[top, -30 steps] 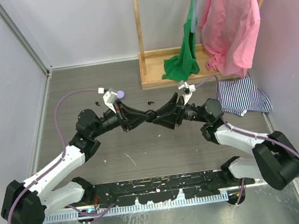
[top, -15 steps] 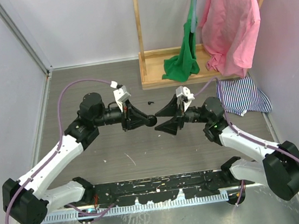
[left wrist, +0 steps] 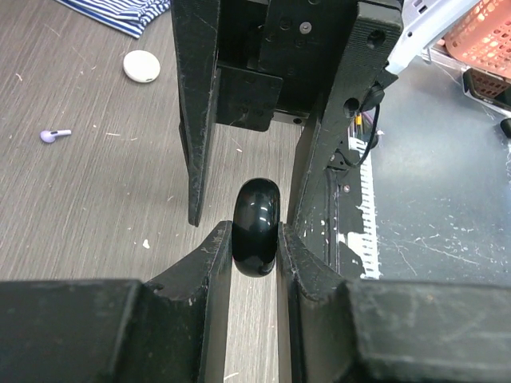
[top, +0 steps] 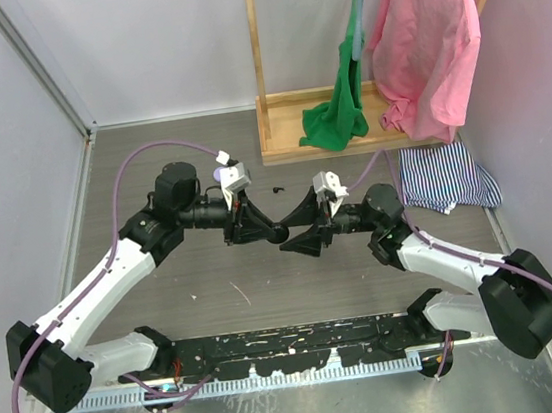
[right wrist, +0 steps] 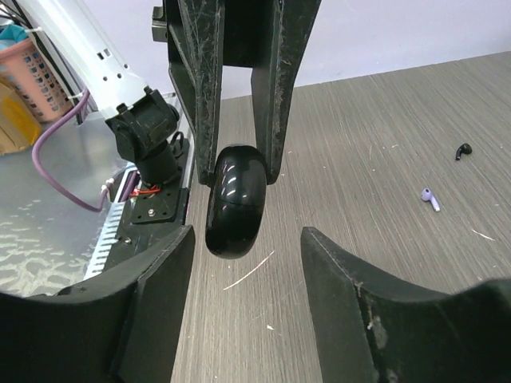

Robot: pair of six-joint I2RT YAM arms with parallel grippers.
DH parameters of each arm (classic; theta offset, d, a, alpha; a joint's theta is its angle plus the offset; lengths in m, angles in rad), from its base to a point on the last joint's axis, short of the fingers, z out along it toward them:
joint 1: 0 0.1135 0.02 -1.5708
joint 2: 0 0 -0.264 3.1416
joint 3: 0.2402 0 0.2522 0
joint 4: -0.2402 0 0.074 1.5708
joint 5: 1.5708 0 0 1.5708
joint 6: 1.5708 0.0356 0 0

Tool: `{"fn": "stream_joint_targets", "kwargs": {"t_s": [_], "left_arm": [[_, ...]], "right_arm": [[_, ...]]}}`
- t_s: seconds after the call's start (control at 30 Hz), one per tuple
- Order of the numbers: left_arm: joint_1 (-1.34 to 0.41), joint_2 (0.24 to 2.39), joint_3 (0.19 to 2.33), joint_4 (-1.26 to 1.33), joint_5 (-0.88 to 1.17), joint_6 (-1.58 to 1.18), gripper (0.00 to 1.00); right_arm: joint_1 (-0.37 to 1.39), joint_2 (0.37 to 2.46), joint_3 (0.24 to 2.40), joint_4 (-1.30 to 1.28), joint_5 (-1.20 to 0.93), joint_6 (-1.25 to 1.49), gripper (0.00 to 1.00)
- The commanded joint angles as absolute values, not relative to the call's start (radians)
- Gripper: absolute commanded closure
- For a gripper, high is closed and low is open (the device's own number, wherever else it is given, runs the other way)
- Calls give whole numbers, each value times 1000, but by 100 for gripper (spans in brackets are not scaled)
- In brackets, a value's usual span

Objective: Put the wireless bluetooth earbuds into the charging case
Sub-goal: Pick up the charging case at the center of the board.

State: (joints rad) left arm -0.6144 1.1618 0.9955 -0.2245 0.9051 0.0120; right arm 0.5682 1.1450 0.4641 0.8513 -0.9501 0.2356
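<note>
Charging case is clamped by left end effector. Right end effector is held open astride it. If closed off-centre, case could be knocked out.

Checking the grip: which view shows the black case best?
Right wrist: the black case fills mid-frame, rim and face visible, pinched in the left tool. Left wrist shows it edge-on only; the top view shows just a dark blob.

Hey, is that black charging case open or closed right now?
Closed: the black case looks like one smooth glossy puck with no lid lifted, pinched on edge in the left gripper.
</note>
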Motion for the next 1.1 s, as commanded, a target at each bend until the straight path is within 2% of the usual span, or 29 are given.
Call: {"fn": "stream_joint_targets", "kwargs": {"t_s": [0.0,0.53,0.67,0.77,0.83,0.9,1.0,1.07], "left_arm": [[-621,1159,1064,-307,897,81,94],[-662,1181,1123,-440,803,167,94],[-664,1174,1121,-440,799,170,94],[-664,1171,1114,-435,798,169,93],[-664,1166,1104,-424,793,165,89],[-663,1156,1083,-392,787,149,82],[-664,1138,1045,-351,773,125,68],[-663,1124,1021,-327,756,109,54]], "right_arm": [[580,1150,518,867,-963,200,41],[600,1185,544,835,-981,187,52],[601,1187,543,831,-980,185,62],[601,1191,543,815,-986,176,79],[601,1189,543,803,-985,165,91],[601,1189,538,805,-989,160,98],[601,1180,518,833,-966,164,99],[601,1169,501,865,-947,169,99]]}}
